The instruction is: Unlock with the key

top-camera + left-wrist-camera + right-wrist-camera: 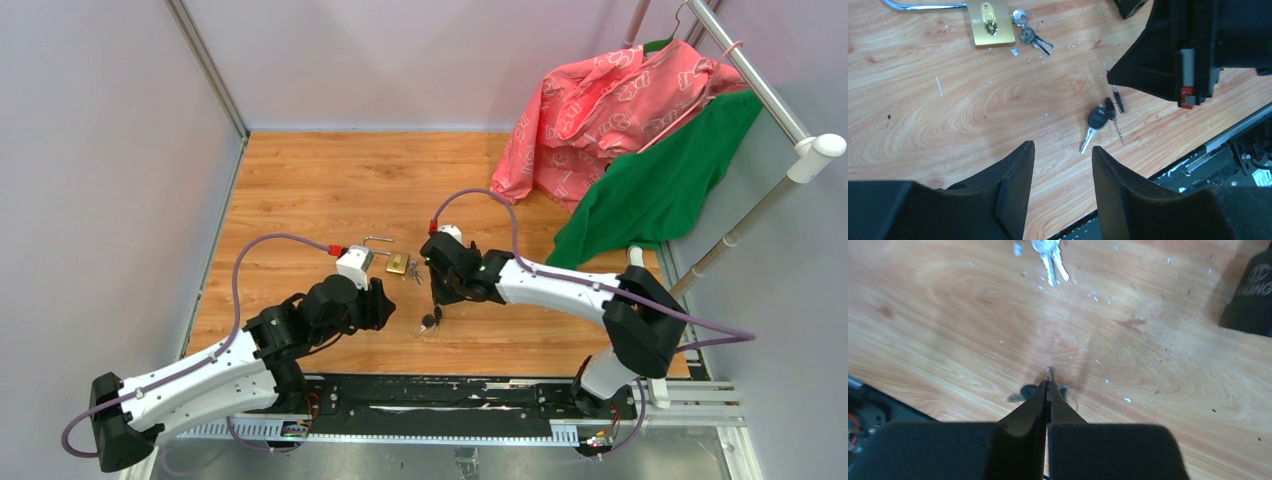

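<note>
White lettering, edge-cropped, reading roughly "ALING", beneath a round emblem, on a black object

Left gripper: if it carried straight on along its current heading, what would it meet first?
Most likely the black-headed key, lying just past the left gripper's open fingertips, slightly right of centre. Depth is unclear, so the bare wood of the table could come first.

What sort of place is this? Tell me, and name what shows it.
Probably a robot test cell: a wooden tabletop boxed in by plain grey partition walls, two arms bolted to a mounting rail at its near edge, and a clothes rack with garments, seemingly props.
</note>
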Robot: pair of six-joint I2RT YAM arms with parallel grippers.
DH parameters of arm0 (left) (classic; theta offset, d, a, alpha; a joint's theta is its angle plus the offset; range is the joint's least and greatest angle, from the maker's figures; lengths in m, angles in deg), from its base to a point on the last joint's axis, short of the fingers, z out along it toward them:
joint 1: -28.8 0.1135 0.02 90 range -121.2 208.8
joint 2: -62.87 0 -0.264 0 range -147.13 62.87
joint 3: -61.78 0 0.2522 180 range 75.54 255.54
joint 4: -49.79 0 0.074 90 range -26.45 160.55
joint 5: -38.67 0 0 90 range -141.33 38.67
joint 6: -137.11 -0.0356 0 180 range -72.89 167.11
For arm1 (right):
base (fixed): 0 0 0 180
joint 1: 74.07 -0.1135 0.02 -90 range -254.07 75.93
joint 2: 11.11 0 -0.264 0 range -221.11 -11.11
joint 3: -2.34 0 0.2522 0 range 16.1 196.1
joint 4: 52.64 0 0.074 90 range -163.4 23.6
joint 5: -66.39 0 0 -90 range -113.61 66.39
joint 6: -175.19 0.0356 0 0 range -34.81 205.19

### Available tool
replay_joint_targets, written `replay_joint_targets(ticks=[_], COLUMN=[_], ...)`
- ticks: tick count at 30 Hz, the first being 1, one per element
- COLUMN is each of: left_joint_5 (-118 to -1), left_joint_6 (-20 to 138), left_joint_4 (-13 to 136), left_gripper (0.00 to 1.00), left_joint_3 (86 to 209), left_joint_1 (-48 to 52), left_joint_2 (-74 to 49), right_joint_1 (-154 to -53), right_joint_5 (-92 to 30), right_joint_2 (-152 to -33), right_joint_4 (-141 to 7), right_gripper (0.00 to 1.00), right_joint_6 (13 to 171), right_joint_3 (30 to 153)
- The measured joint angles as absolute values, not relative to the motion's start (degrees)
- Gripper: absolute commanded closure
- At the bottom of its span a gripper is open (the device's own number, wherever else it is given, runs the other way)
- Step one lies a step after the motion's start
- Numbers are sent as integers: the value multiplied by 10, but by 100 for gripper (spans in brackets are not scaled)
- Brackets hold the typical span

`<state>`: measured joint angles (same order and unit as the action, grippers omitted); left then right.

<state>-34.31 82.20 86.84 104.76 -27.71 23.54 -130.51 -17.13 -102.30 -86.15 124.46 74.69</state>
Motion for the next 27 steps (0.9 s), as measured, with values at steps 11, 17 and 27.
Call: replay_joint_targets(ticks=[11, 17, 27], left_joint_5=[-344, -338, -298], left_joint_6=[812, 807, 808], left_joint_4=[842, 831, 838], left_gripper=[50, 50, 50], left_joint_3=[1047, 1047, 1042], left_joint_1=[-280, -280, -280], left_joint_2=[260, 268, 271], right_joint_1=[-1305, -1305, -1316], right_joint_5=[-171, -170, -177], right_joint_2=[-918, -907, -1083], right_joint_4=[-799, -793, -897], right_gripper=[100, 88, 38], right_joint_6=[1229, 1219, 1156], right_joint_3=[711, 708, 856])
